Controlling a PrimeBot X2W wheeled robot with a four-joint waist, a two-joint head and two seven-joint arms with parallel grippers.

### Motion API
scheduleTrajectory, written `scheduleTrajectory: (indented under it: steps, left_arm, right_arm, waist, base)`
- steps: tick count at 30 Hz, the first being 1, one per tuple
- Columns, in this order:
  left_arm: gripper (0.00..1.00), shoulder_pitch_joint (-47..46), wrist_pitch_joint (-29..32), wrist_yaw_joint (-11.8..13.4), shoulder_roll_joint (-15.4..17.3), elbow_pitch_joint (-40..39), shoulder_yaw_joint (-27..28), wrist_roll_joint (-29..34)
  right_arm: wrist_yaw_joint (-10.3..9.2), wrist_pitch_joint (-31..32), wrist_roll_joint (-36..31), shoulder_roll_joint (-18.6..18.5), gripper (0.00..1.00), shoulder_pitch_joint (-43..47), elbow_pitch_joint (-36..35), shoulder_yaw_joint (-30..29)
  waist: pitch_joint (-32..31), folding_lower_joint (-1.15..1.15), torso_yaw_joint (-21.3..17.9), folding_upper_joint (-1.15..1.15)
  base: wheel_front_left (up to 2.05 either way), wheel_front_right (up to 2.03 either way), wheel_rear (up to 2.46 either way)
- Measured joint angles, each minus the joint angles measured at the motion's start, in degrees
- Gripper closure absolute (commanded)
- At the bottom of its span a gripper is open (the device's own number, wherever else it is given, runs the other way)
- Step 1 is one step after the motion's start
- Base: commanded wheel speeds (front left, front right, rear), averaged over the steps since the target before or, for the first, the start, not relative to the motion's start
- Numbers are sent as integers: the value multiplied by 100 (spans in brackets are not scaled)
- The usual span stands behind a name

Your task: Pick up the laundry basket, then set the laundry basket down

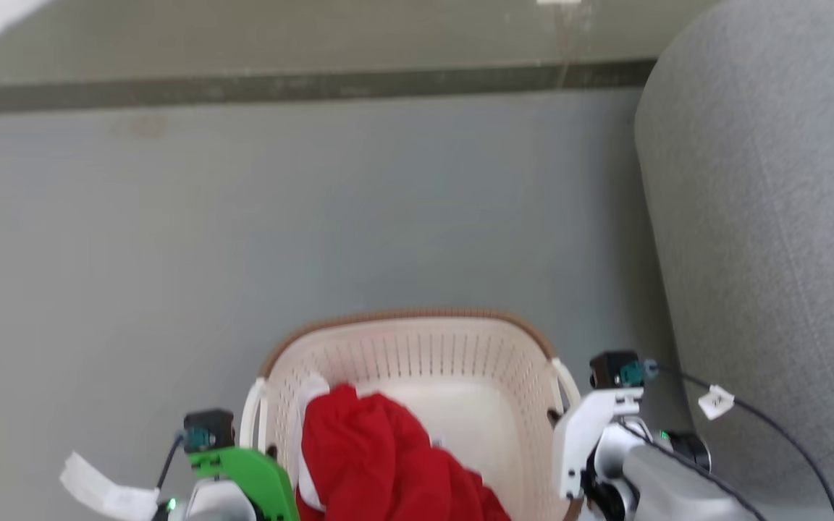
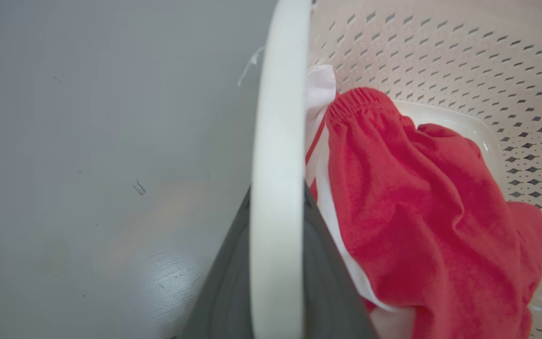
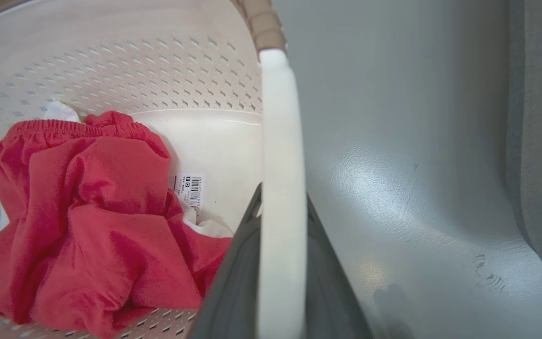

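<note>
With red clothes point(image 1: 381, 456) inside, the laundry basket point(image 1: 424, 351) is close in front of the robot, the left gripper point(image 2: 278, 190) and the right gripper point(image 3: 282, 193) each pinching a white handle point(image 2: 280, 94), so the pick-up seems begun and both should next rise together, level.

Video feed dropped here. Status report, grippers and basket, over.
Left gripper shut on one white side handle, right gripper on the other. Cream-white perforated plastic laundry basket holds red cloth; lifted or not, unclear. Grey upholstered furniture close on its right.
</note>
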Motion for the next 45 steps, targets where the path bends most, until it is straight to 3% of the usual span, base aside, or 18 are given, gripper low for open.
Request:
scheduleTrajectory:
  steps: [15, 45]
  left_arm:
    - [100, 380, 94, 58, 33, -16, -215, -272]
    - [100, 553, 101, 298, 78, -186, -587, -608]
  right_arm:
    - [-158, 193, 330, -40, 100, 374, -199, 369]
    - [-349, 216, 757, -105, 100, 379, -253, 800]
  waist:
    - [-903, 0, 7, 0]
    - [-979, 0, 22, 0]
  base:
    - [0, 0, 0]
    - [0, 0, 0]
